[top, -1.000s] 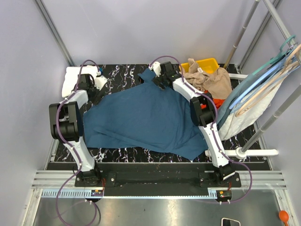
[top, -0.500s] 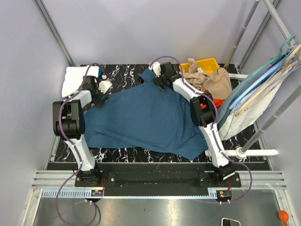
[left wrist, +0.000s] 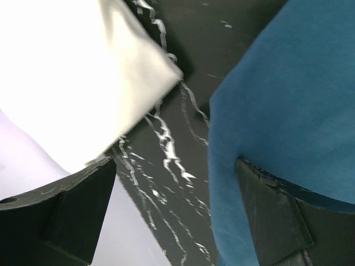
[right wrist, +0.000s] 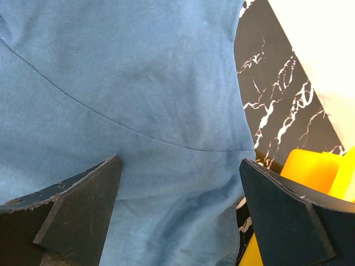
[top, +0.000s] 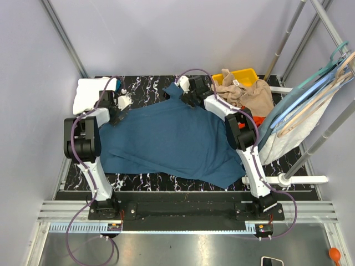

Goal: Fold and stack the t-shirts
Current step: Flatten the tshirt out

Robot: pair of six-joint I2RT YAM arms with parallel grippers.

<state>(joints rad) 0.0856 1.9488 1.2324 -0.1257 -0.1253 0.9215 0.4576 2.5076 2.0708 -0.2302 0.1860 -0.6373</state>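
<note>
Now my left gripper (top: 119, 101) and right gripper (top: 186, 91) hang wide open over the upper edge of the blue t-shirt (top: 166, 138) spread mid-frame on the desk (top: 147, 86), where a shallow pinch could slip and bunch it.

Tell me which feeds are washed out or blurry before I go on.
Left wrist: the white shirt is blown out, no folds readable; the marble table and blue shirt read fine. Right wrist: even light, the blue shirt's seam is sharp; the pale upper-right corner is overexposed. Top view: evenly lit and sharp.
</note>
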